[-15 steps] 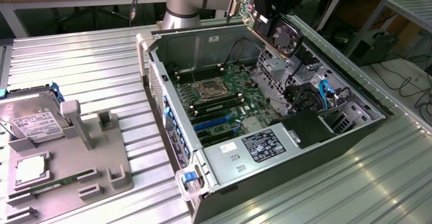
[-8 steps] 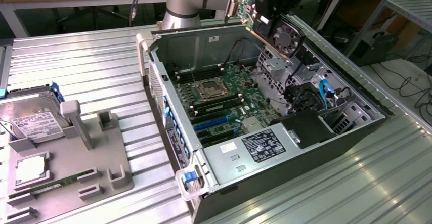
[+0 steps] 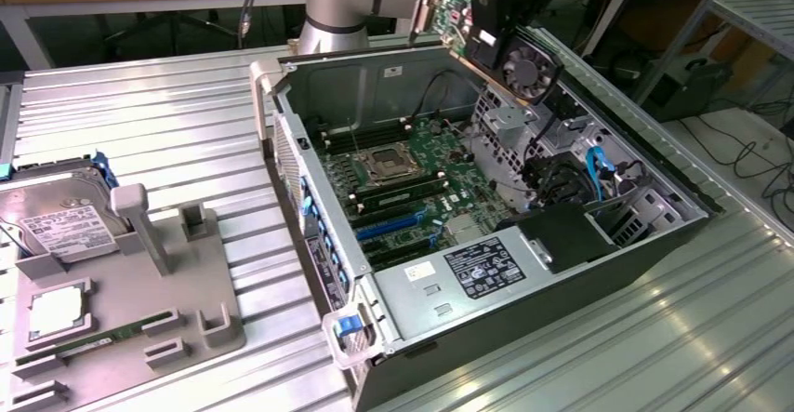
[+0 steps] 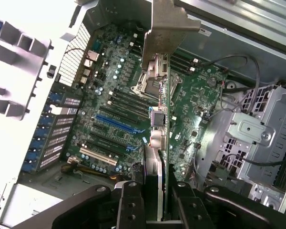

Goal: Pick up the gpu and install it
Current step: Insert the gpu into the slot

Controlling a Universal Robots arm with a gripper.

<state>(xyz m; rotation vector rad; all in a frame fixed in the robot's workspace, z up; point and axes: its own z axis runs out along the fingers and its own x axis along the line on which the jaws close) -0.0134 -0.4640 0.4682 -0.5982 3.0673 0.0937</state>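
End effector (image 4: 156, 198) clamped on the gpu (image 3: 529, 64), card held tilted in the air, above the open computer case (image 3: 372, 82), over its motherboard (image 3: 429, 152), case lying on the worktop (image 3: 162, 142)

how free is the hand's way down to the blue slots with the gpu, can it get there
Probably yes. The hand holds the gpu above the open case, and nothing lies over the blue slots on the motherboard; the blue cables sit off by the drive bays.

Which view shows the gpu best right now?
The exterior view: the gpu hangs above the open case, fan face visible. The wrist view shows it edge-on, bracket foremost, over the motherboard.
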